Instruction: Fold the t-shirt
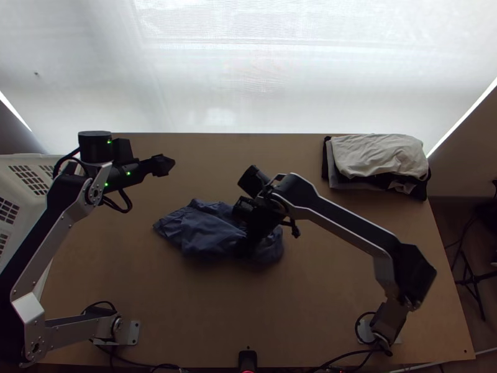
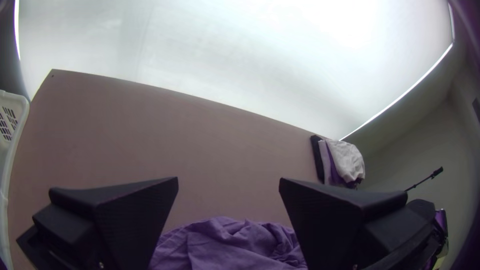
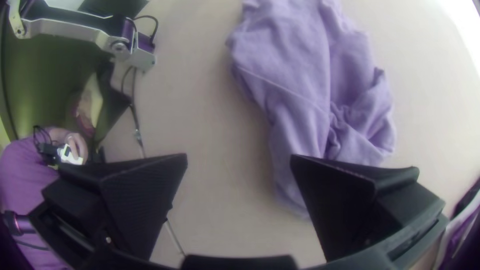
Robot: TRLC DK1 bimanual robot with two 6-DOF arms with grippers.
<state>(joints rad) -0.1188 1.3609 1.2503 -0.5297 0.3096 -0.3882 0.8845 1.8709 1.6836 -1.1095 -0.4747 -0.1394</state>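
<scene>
From above, your right gripper (image 1: 253,235) is over the bunched t-shirt (image 1: 202,230); its wrist view shows it wide; your left gripper (image 1: 165,165) gapes too; the table (image 1: 279,323) bears stacked clothes (image 1: 376,156); a pale screen (image 1: 217,74) stands beyond.

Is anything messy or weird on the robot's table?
Yes, the t-shirt looks messy. It lies bunched up and wrinkled near the table's middle, while the pile of clothes at the far right is stacked flatter. I see nothing spilled or broken.
</scene>
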